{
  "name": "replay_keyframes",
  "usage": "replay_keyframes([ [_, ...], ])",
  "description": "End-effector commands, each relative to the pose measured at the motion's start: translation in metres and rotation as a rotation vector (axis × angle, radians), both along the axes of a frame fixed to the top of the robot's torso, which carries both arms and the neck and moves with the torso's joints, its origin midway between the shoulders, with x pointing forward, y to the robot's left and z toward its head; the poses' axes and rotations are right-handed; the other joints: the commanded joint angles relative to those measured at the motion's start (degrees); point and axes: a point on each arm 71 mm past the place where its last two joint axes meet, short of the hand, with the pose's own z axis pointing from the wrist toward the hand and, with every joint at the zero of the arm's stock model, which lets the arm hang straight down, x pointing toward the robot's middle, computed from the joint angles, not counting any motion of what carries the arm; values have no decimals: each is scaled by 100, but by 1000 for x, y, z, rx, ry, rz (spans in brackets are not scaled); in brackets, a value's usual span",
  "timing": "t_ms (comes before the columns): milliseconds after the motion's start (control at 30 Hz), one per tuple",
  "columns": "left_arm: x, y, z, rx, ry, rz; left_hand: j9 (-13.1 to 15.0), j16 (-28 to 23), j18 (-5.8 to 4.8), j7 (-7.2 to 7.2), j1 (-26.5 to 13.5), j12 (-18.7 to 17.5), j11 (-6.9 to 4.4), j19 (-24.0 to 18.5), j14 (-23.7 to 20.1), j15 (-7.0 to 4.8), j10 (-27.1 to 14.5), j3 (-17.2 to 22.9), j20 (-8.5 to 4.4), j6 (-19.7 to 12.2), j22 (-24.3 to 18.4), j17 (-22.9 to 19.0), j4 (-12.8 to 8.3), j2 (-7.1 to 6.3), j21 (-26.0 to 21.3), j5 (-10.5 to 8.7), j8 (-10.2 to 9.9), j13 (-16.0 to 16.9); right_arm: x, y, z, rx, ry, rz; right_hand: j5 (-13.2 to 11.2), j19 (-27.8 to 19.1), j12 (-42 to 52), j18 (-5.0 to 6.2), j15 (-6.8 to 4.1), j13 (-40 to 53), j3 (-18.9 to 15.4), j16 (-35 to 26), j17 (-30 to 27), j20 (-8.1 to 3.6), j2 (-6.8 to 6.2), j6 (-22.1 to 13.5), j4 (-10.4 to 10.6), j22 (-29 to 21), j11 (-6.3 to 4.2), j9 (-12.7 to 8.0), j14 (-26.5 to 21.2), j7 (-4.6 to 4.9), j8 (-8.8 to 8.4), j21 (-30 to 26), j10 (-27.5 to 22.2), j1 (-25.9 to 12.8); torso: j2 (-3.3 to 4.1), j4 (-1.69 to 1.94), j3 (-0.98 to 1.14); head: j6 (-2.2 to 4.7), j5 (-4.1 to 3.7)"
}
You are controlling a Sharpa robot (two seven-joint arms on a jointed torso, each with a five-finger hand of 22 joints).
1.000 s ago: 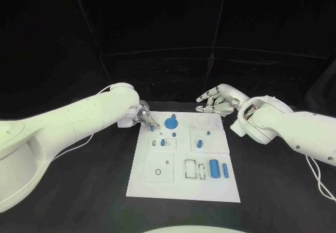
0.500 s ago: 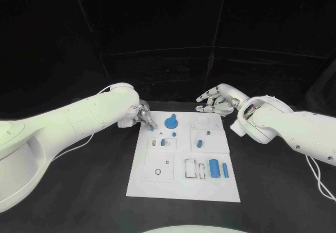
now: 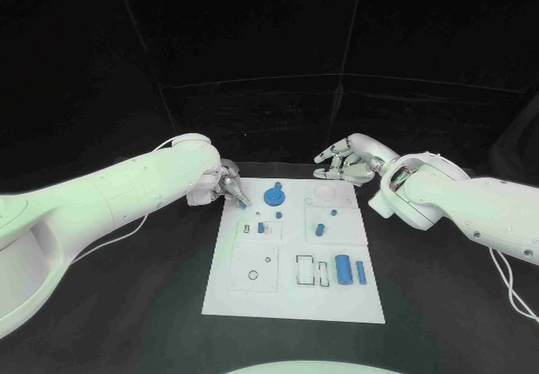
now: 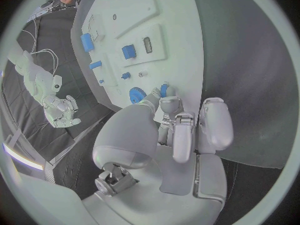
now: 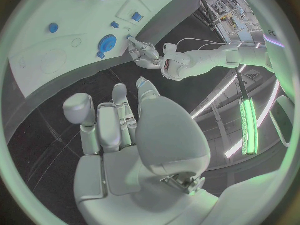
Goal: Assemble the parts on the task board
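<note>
L hand (image 3: 233, 192) fingertips pinch a small blue part (image 4: 164, 89) at the task board (image 3: 294, 305) far-left corner, just beside the blue gear (image 3: 275, 195). R hand (image 3: 350, 169) off the board's far-right corner, fingers loosely curled, holding nothing.

The flat rectangular white task board (image 3: 294, 257) lies in the middle of the black table (image 3: 135, 312), long side running away from the robot. The round blue gear-shaped part (image 3: 274, 195) sits near the board's far edge. The left hand (image 3: 230, 189) is at the far left corner, just left of it. The right hand (image 3: 348, 167) hangs beyond the far right corner. Two blue cylindrical parts (image 3: 351, 271) lie side by side on the board's near right portion.
</note>
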Motion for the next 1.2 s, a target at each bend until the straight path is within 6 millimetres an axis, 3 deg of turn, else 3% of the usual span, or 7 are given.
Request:
replay_keyframes([
  [33,-2,-2,5,-73,-38,44,21,19,35,-22,-72,-12,-16,2,584,-7,61,537,-26,14,10,1509,-452,-52,6,35,34,-8,0,0,1,2,0,5,-12,-25,-21,118,-31,-9,-29,-21,-7,-9,41,-31,16,-5,2,-6,80,4,20,-19,-50,-3,-10,25,4,-5,2],
  [533,-35,8,14,-174,-157,103,100,19,18,-57,-713,38,-49,75,584,-39,218,1792,-49,39,117,1509,-653,-476,48,35,255,8,2,-2,0,-2,5,1,-9,-36,-23,122,-31,-13,-31,-31,-19,-9,41,-32,17,-27,2,-6,77,4,20,-31,-51,-2,-37,100,10,3,23],
  [833,-58,10,-1,-121,-209,41,118,19,11,-66,-858,56,-57,99,584,-46,254,2096,-57,42,154,1509,-677,-589,65,34,316,15,3,-2,-1,-2,7,1,-9,-36,-23,122,-31,-13,-31,-31,-19,-9,41,-32,17,-27,2,-6,77,4,20,-31,-51,-2,-53,144,8,-11,3],
  [1200,-74,-1,-17,-79,-222,-39,120,19,10,-69,-881,60,-60,102,584,-48,262,2143,-58,43,159,1509,-682,-615,67,34,326,19,4,-1,-1,-3,8,4,-2,-37,-21,123,-31,-15,-35,-32,-16,-9,44,-35,23,-33,3,-6,79,4,22,-37,-50,0,-39,114,11,-16,29],
])
